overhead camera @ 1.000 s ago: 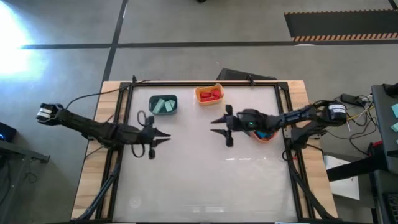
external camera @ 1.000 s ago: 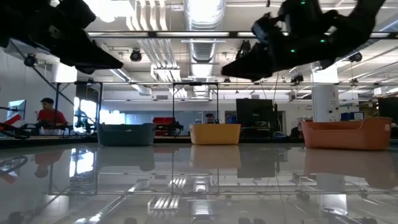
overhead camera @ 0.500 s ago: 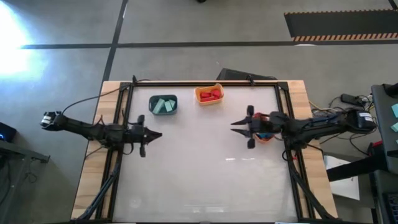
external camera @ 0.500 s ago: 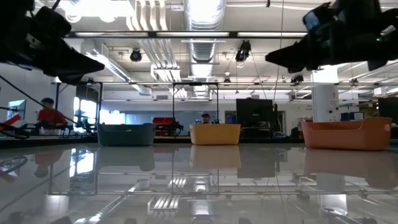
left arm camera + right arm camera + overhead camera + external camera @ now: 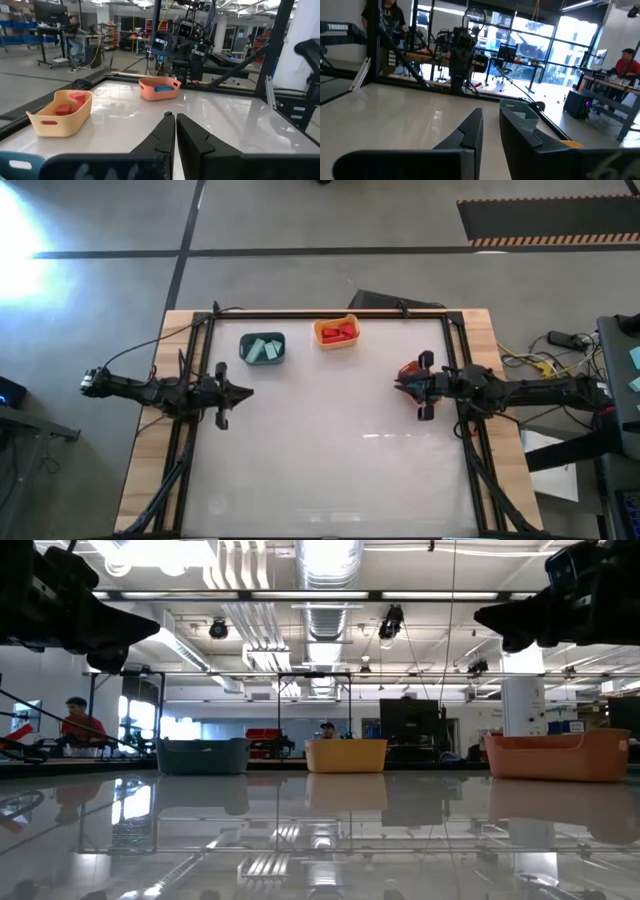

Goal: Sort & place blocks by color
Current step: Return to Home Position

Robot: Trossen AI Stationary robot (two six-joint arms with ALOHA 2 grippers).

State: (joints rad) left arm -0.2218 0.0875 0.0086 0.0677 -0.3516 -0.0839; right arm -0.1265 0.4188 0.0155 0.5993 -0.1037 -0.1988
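The left gripper (image 5: 174, 117) hung above the left side of the glossy white table (image 5: 330, 460), pointing toward the middle. Its two dark fingers were pressed almost together, with only a sliver of a gap, and held nothing.

Beyond it, toward the far edge, sat the dark teal plastic bin (image 5: 243, 348), with the pale mint green blocks (image 5: 264, 349) lying inside it. Just right of that, also at the far edge, stood the yellow-orange plastic bin (image 5: 318, 332), holding the red blocks (image 5: 340, 332).

Farther right and somewhat nearer, at the table's right side, was the orange plastic bin (image 5: 150, 94). A blue block (image 5: 161, 89) showed inside it in the left wrist view. From above, the right arm covered most of this bin.

The right gripper (image 5: 490, 114) hovered there over the orange bin, pointing left across the table. Its fingers stood a narrow gap apart, with nothing between them.

No blocks lay loose on the table top.
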